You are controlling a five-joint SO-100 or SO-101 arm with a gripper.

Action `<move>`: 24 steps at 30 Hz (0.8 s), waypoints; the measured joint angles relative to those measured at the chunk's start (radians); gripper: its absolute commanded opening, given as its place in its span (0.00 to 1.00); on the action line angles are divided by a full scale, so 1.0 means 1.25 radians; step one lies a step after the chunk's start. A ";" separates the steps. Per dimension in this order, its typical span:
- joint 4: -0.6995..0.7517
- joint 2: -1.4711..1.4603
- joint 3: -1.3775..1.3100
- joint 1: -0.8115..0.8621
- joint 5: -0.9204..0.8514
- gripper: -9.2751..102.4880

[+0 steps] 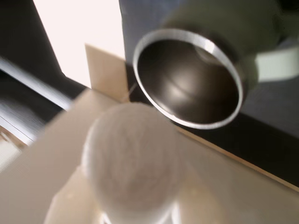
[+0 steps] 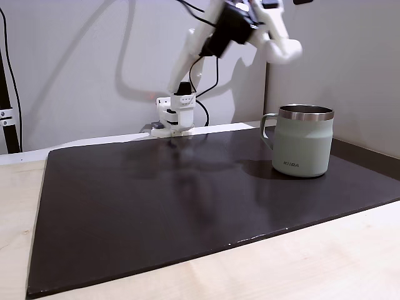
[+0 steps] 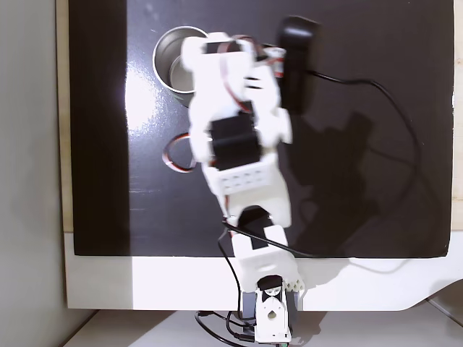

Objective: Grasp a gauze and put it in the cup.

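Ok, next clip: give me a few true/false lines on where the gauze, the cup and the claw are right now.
1. The gauze is held up at the claw, above the table. True.
2. The cup lies tipped on its side. False: it stands upright on the dark mat.
3. The gauze is already inside the cup. False: in the wrist view it sits outside the steel rim, and the interior looks empty.
4. In the side fixed view, the cup's handle points left. True.
5. The arm reaches over the mat toward the cup. True.
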 measured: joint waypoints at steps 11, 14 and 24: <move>-0.011 -0.099 -0.011 -0.085 0.002 0.08; -0.012 -0.121 -0.011 -0.076 0.002 0.08; -0.017 -0.158 -0.026 -0.055 0.002 0.09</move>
